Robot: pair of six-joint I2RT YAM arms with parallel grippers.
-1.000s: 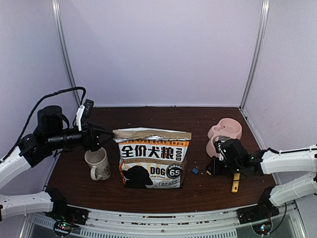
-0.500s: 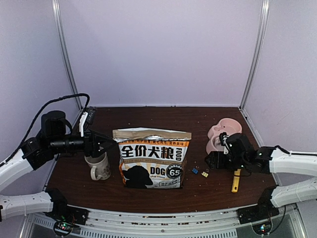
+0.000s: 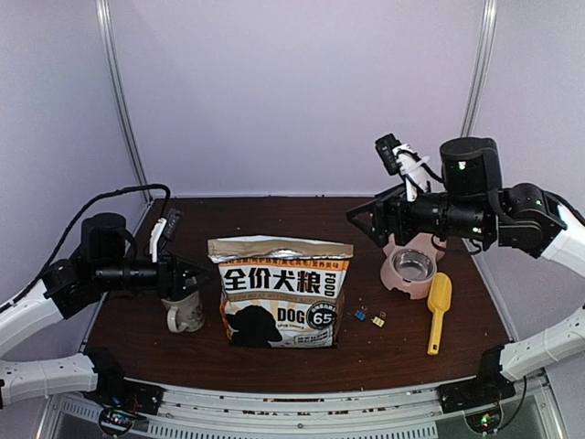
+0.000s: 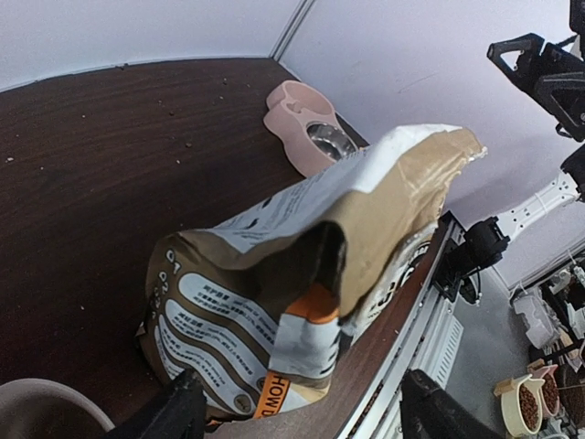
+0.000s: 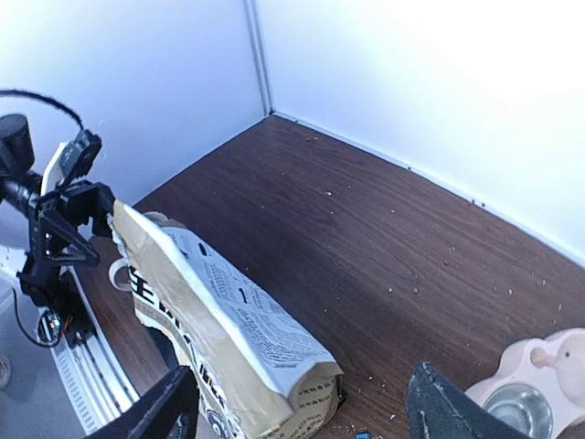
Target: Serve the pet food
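Note:
The brown paper bag (image 3: 279,291) printed "DOG FOOD" stands upright mid-table. The pet food itself does not show. My left gripper (image 3: 203,274) is open and level with the bag's upper left corner, just short of it. In the left wrist view the bag (image 4: 302,265) fills the space ahead of the open left gripper (image 4: 306,425), and its near end gapes dark. My right gripper (image 3: 358,224) hangs open, high above the table between the bag and the pink bowl (image 3: 413,267). It holds nothing. In the right wrist view the right gripper (image 5: 302,416) looks down on the bag (image 5: 228,329).
A white mug (image 3: 183,311) stands left of the bag, under my left arm. A yellow scoop (image 3: 438,311) lies right of the bowl's front. A blue clip (image 3: 361,315) and a yellow clip (image 3: 377,320) lie by the bag's right foot. Crumbs dot the table (image 3: 302,219).
My right gripper opened and rose from the table near the bowl to high up; a yellow clip now lies beside the blue one. My left gripper sank slightly toward the bag's corner.

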